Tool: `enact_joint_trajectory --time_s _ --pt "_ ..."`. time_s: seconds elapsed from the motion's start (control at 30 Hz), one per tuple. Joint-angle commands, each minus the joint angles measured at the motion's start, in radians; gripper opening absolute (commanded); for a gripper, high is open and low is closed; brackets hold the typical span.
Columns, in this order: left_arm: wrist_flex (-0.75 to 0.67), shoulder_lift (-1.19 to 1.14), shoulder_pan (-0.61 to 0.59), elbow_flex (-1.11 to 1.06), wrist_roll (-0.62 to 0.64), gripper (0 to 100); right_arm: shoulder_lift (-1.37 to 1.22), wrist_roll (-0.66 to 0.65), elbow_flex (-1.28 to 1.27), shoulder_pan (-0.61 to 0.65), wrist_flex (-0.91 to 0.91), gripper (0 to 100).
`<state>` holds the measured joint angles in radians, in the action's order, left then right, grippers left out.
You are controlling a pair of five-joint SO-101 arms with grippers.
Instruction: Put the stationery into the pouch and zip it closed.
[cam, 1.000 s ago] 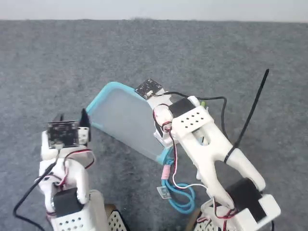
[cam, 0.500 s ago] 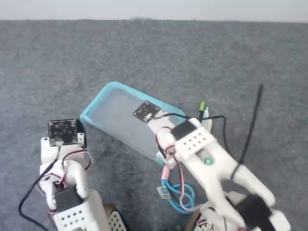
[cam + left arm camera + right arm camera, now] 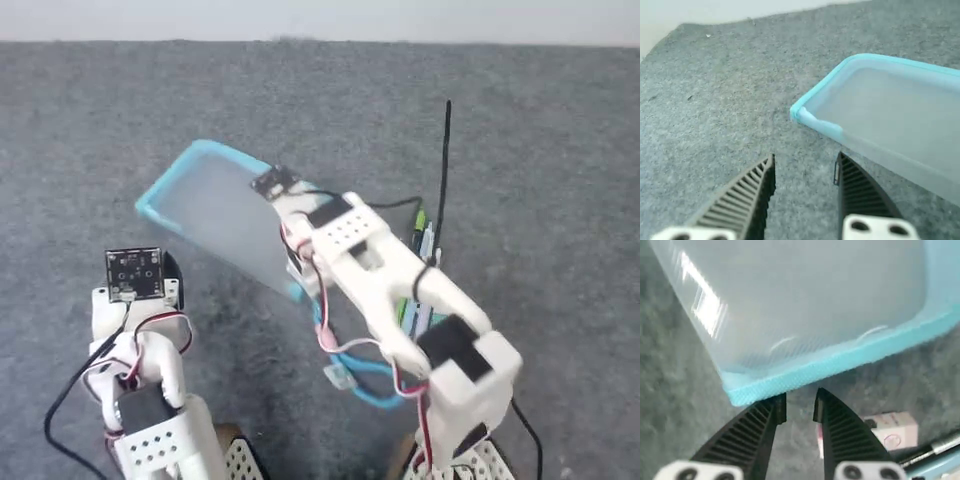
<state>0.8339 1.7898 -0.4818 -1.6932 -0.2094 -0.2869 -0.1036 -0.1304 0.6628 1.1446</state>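
Note:
The translucent pouch (image 3: 210,205) with a teal border lies tilted on the grey carpet. My right gripper (image 3: 800,402) hovers at the pouch's near teal edge (image 3: 840,360), its jaws a narrow gap apart with only carpet between them. A pink-and-white eraser (image 3: 890,432) and a pen (image 3: 935,447) lie close beside it. My left gripper (image 3: 805,172) stands open a short way from the pouch's corner (image 3: 800,114), holding nothing. Pens (image 3: 426,238) and green stationery (image 3: 410,315) lie to the right, partly under the right arm (image 3: 390,275).
A blue cord loop (image 3: 370,385) with a small tag trails from the pouch toward the arm bases. Grey carpet (image 3: 500,120) stretches open behind and to both sides. The left arm (image 3: 135,300) stands at the lower left.
The pouch has slid left and away across the carpet. The right arm swung left with it, over the pouch's right end. The left arm has lowered its gripper.

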Motion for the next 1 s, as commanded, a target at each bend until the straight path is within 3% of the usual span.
enact_joint_trajectory --time_s 0.0,0.2,0.3,0.43,0.53,0.7,0.97 --pt "-0.031 0.012 -0.005 0.008 0.015 19 -0.007 0.064 0.186 -0.038 0.088 10.2" --pt "-0.029 0.012 -0.005 0.008 0.017 19 0.162 0.086 0.133 -0.033 0.177 10.2" --pt "-0.029 0.012 -0.003 0.008 0.017 19 0.308 0.074 -0.041 0.028 0.145 10.2" --pt "-0.029 0.012 -0.003 0.008 0.017 19 0.492 -0.054 -0.318 0.101 0.058 10.5" --pt "-0.031 0.012 -0.003 0.008 0.017 19 0.572 -0.071 -0.443 0.159 0.048 16.3" --pt "-0.028 0.012 0.028 0.008 0.017 19 0.541 -0.051 -0.511 0.242 -0.001 28.2" --pt "-0.029 0.011 0.028 0.008 0.015 19 0.394 0.054 -0.511 0.252 -0.13 25.2"
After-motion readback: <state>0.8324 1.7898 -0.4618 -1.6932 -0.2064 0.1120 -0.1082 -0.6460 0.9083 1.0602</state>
